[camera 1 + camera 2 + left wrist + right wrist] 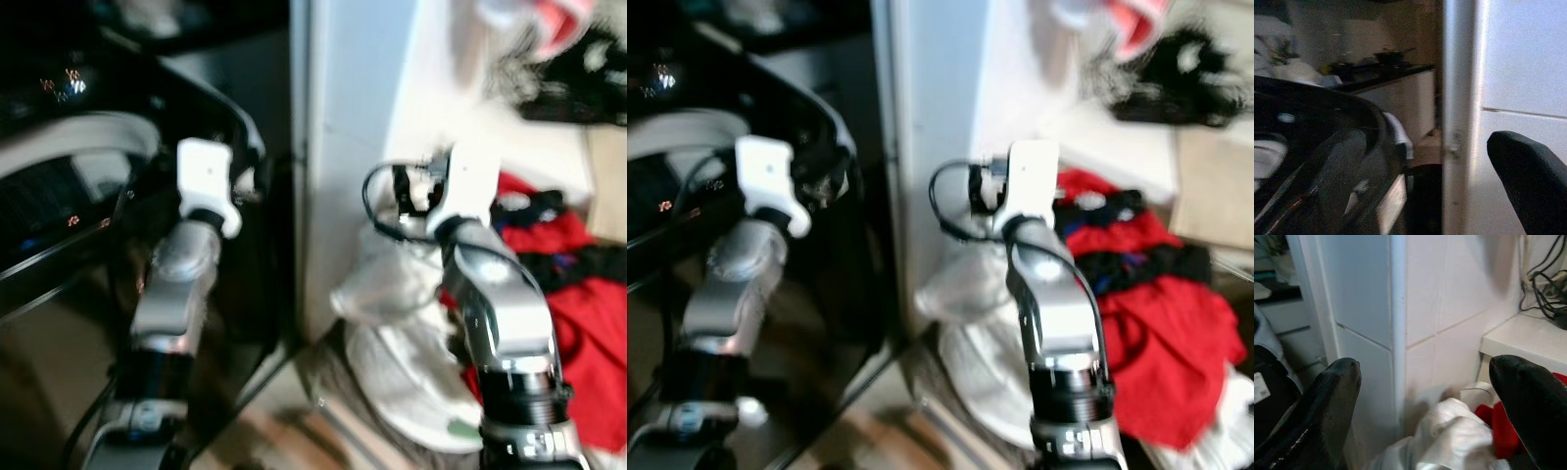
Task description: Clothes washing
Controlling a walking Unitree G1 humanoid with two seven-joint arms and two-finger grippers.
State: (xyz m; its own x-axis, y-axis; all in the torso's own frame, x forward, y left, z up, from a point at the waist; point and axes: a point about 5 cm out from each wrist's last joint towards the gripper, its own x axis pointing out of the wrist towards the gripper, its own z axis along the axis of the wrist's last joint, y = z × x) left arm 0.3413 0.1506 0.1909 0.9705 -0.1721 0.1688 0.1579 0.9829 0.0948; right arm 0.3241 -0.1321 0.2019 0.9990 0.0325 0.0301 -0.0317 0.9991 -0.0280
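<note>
A crumpled white garment (392, 284) lies on top of a heap of laundry beside a white wall corner (343, 147). Red clothes (588, 323) mixed with dark ones are spread to its right. My right gripper (1425, 367) hovers open just above the white garment (1454, 435), facing the corner, with nothing between its fingers (1337, 391). To the left stands the black washing machine (59, 245) with its pale door rim (88, 132). My left gripper (1425, 142) is raised beside the machine's glossy black front (1312, 127), open and empty.
The white tiled wall corner (1398, 308) stands between the machine and the clothes pile. A white ledge (1528, 340) with black cables (1547, 279) is at the right. A red and white cloth is farther back. The views are blurred.
</note>
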